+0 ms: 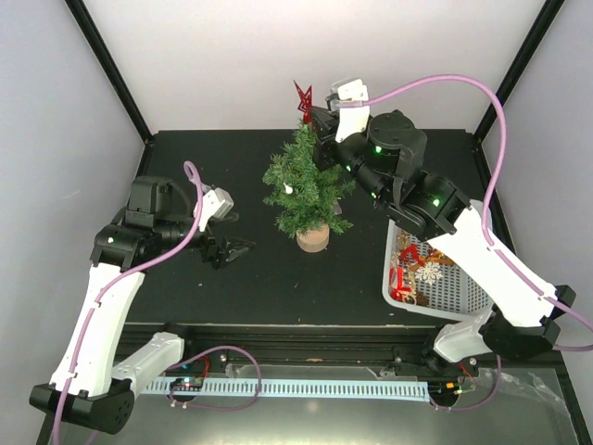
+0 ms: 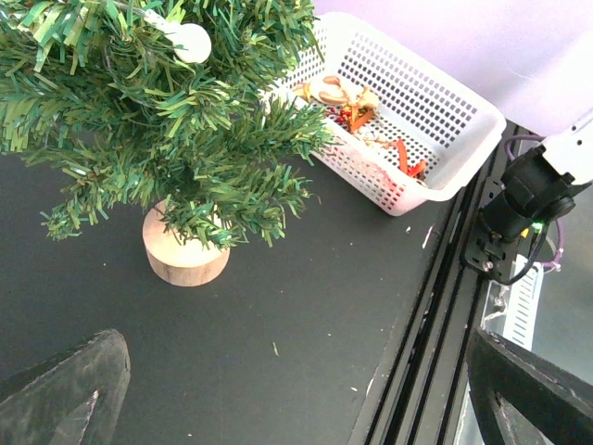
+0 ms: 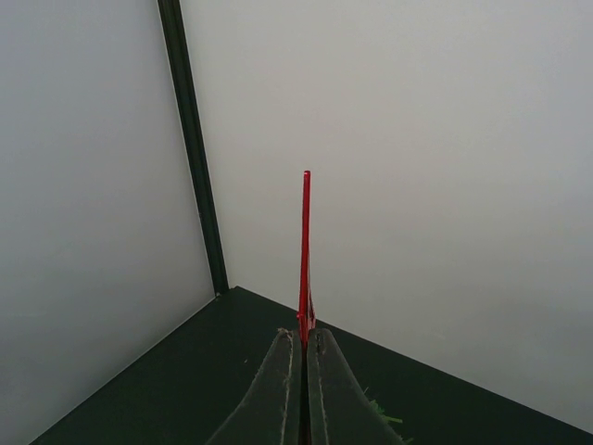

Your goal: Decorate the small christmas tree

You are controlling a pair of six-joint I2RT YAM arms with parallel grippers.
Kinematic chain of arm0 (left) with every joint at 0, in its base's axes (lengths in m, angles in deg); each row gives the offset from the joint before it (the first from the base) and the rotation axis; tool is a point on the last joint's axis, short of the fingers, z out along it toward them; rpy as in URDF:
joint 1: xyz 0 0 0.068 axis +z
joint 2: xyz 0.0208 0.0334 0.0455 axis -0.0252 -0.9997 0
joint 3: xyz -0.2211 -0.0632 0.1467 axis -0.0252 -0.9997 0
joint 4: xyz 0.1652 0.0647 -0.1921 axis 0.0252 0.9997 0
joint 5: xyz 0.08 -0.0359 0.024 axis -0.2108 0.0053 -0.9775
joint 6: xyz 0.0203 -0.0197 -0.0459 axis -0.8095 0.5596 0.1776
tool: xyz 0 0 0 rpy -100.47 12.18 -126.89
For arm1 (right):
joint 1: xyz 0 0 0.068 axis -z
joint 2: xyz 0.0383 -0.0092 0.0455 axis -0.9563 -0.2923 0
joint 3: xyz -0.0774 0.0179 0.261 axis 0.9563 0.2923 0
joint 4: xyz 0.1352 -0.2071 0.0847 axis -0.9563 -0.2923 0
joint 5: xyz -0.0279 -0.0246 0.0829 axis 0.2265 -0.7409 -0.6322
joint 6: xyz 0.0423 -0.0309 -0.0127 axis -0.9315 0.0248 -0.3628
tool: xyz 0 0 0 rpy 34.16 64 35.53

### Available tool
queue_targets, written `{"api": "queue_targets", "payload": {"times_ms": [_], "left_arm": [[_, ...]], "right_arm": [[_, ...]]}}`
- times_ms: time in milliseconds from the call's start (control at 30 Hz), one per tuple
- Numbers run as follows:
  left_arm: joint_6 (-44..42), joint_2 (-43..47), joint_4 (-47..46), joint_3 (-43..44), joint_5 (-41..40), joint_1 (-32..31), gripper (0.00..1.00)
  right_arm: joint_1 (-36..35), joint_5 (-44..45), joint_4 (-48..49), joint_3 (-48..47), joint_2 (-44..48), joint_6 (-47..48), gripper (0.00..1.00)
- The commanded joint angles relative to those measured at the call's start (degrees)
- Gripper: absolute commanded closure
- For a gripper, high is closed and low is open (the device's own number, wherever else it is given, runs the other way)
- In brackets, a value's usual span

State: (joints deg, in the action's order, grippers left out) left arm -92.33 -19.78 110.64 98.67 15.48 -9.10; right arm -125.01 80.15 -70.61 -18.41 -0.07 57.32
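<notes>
The small christmas tree (image 1: pixel 304 185) stands on a round wood base (image 1: pixel 313 238) mid-table, with a white ball (image 1: pixel 288 189) hung on it. It also shows in the left wrist view (image 2: pixel 157 120) with its base (image 2: pixel 185 255) and the ball (image 2: pixel 192 42). My right gripper (image 1: pixel 317 118) is shut on a flat red star ornament (image 1: pixel 303 99) just above and behind the treetop. The right wrist view shows the star edge-on (image 3: pixel 305 250) between the closed fingers (image 3: pixel 278 389). My left gripper (image 1: pixel 236 250) is open and empty, to the left of the tree.
A white perforated basket (image 1: pixel 463 298) with several ornaments (image 1: pixel 417 269) sits at the right near the front edge, also in the left wrist view (image 2: pixel 445 102). White walls and black frame posts (image 1: pixel 111 69) enclose the table. A cable rail (image 1: pixel 296 387) runs along the front.
</notes>
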Motion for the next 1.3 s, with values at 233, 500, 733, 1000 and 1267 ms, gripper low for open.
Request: {"api": "queue_targets", "payload": {"times_ms": [233, 500, 733, 1000, 1267], "left_arm": [[0.6, 0.9, -1.4, 0.1, 1.3, 0.5, 0.01], [0.7, 1.0, -1.4, 0.0, 1.3, 0.6, 0.01], [0.6, 1.3, -1.5, -0.3, 1.0, 0.8, 0.01], [0.6, 1.3, -1.8, -0.6, 0.7, 0.9, 0.01], [0.7, 1.7, -1.7, -0.8, 0.6, 1.0, 0.01]], "right_arm": [[0.2, 0.2, -1.9, 4.3, 2.0, -0.9, 0.99], [0.2, 0.3, -1.9, 3.2, 2.0, -0.5, 0.84], [0.2, 0.8, -2.2, 0.9, 1.6, -0.5, 0.66], [0.2, 2.9, -3.2, -0.7, 2.6, 0.1, 0.55], [0.2, 7.1, -4.5, -1.8, 0.7, 1.0, 0.55]]}}
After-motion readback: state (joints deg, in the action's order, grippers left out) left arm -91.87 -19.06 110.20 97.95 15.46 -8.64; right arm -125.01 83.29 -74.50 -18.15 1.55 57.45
